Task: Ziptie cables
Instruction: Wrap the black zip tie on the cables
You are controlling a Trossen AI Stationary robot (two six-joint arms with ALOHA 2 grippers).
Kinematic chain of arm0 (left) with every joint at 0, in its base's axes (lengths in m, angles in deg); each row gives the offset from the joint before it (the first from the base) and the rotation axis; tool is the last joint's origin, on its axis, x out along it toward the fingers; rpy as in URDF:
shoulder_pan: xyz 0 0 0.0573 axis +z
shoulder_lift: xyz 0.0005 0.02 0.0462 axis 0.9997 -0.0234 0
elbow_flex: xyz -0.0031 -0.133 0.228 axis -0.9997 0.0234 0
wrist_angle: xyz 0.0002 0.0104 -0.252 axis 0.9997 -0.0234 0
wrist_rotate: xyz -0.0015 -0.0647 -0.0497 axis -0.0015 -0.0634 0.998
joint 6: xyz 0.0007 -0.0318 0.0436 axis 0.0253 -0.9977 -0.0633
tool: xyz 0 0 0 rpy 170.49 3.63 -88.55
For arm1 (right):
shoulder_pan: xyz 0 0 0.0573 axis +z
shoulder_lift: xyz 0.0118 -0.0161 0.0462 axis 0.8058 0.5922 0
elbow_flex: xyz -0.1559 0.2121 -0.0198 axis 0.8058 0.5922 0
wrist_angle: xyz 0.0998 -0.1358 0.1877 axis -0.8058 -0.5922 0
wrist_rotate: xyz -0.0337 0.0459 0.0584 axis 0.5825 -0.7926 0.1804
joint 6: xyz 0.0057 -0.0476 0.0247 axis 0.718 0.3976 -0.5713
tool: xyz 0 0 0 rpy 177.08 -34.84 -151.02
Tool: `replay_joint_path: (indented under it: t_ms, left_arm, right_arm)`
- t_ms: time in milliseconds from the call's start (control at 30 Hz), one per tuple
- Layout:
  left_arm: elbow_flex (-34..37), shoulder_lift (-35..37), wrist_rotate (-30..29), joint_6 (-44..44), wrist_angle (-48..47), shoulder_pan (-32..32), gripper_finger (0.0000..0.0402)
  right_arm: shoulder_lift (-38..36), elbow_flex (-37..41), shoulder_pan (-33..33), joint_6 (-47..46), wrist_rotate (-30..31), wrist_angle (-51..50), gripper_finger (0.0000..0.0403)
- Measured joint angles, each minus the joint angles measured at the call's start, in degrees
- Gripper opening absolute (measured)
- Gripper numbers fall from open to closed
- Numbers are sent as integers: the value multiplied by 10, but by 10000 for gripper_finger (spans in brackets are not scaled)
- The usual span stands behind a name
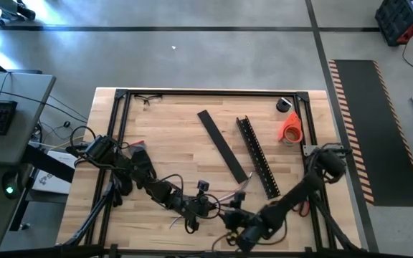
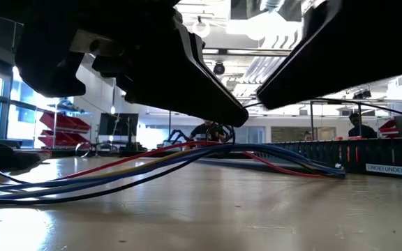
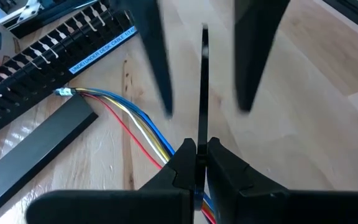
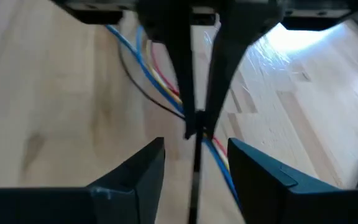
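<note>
Your left claw (image 3: 201, 149) is pinched shut on a thin black zip tie (image 3: 204, 93), which stands straight up from between its fingertips. Your right claw (image 4: 194, 155) faces it nose to nose, jaws apart, one finger on each side of the tie and neither one pressing on it.

The cables (image 3: 135, 121), red, yellow, blue and a dark one, arch up off the table (image 1: 171, 136) in the middle and run right under the spot where the two claws meet. One end of the bundle fans out to a tip just beside the channel bar (image 1: 258, 158). From the low camera you can see the wires raised off the wood in the middle and both claws hanging dark above them.

Both claws are working close to the table's near edge, on the side where the arms are mounted, so you have little room behind them. The black frame (image 1: 206, 92) rings the whole board. The flat strip (image 1: 222, 147) and the channel bar lie slanted side by side beyond the claws, with a narrow lane of wood between them. An orange object (image 1: 290, 127) sits near the frame's right rail. Your widest bare wood is on the left half, between the left rail and the strip.
</note>
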Motion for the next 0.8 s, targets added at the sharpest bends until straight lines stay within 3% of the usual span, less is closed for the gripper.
replay_joint_path:
  t_ms: [167, 433, 600, 800]
  left_arm:
    - [0, 0, 0, 0, 0, 0, 6]
    - [0, 0, 0, 0, 6, 0, 6]
    - [0, 0, 1, 1, 5, 0, 6]
    - [1, 0, 3, 1, 4, 0, 6]
  right_arm:
    - [4, 0, -14, 3, -8, 1, 115]
    - [7, 0, -10, 3, -12, -8, 9]
    - [7, 0, 6, -35, 3, -14, 2]
    - [7, 0, 58, -175, 13, -92, 1]
